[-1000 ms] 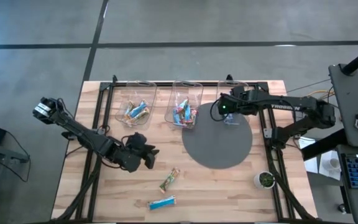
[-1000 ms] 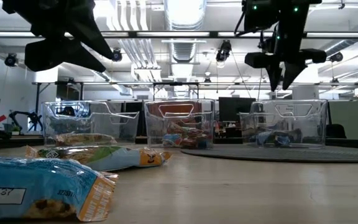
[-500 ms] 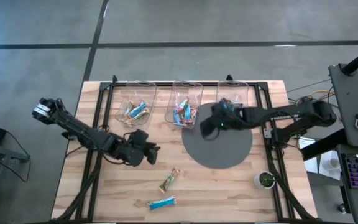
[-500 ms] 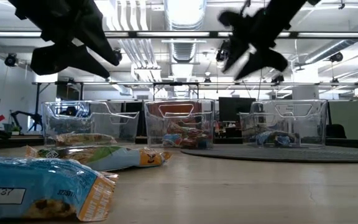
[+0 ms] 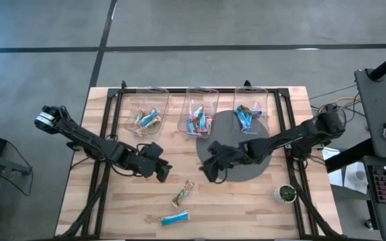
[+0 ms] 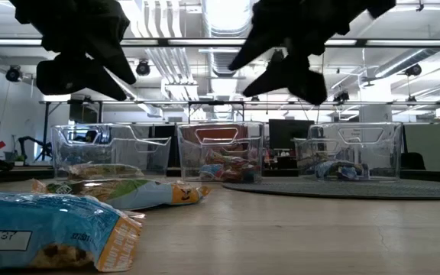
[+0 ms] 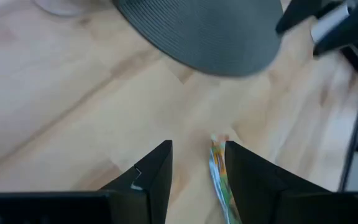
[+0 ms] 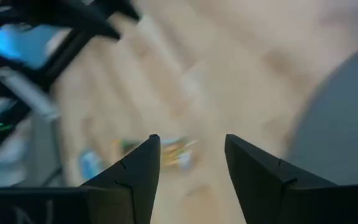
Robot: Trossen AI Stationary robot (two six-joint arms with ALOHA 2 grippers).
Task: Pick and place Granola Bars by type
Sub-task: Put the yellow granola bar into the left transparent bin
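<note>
Two wrapped bars lie flat on the bare wood near the table's near edge: a green and tan bar [image 5: 183, 193] and a bright blue bar [image 5: 175, 217]. In the low view they lie close up, the blue bar [image 6: 48, 237] in front of the green one [image 6: 121, 192]. More bars fill three clear bins [image 5: 198, 110] along the far edge. My left gripper [image 5: 161, 170] hangs open over the wood, up and left of the green bar [image 7: 218, 168]. My right gripper [image 5: 211, 171] is open at the grey mat's near-left rim, holding nothing.
A round grey mat [image 5: 234, 144] lies right of centre. A small green and white cup [image 5: 286, 193] stands by the table's right edge. Black rails [image 5: 293, 167] run along both sides. Bare wood lies between the loose bars and the bins.
My right gripper has swung from above the right-hand bin toward the near-left, across the grey mat, down to its near-left rim. A blue bar now shows in that bin where the gripper hid it. My left gripper has stayed about where it was.
</note>
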